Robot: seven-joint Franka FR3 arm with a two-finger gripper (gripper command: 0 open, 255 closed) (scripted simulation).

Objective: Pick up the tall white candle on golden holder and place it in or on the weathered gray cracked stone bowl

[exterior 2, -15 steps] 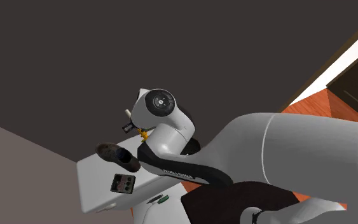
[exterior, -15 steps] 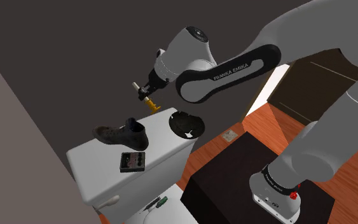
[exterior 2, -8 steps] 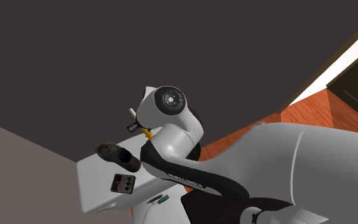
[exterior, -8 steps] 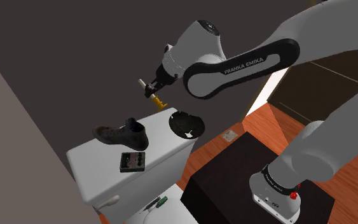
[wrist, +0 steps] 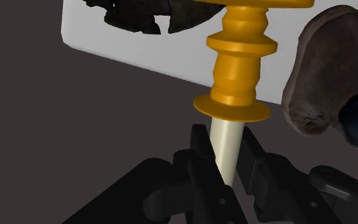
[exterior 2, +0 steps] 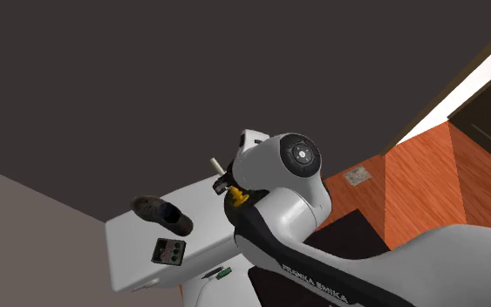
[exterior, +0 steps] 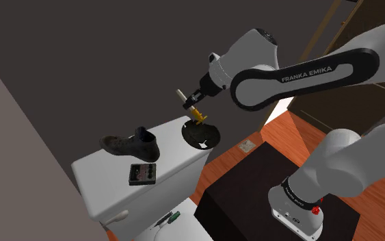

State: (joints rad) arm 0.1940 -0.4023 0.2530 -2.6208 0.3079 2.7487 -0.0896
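Wrist view shows you the fingers pinching the cream candle by its shaft, golden holder pointing away, tilted in the air just above the dark cracked bowl.

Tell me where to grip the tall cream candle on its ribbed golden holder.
Grip the smooth, narrow cream candle shaft, approaching across its length with jaws either side, as the black claw does; the golden holder is ribbed and flared, giving no even surface.

White "FRANKA EMIKA" lettering running along the arm's dark band, showing in both exterior views.
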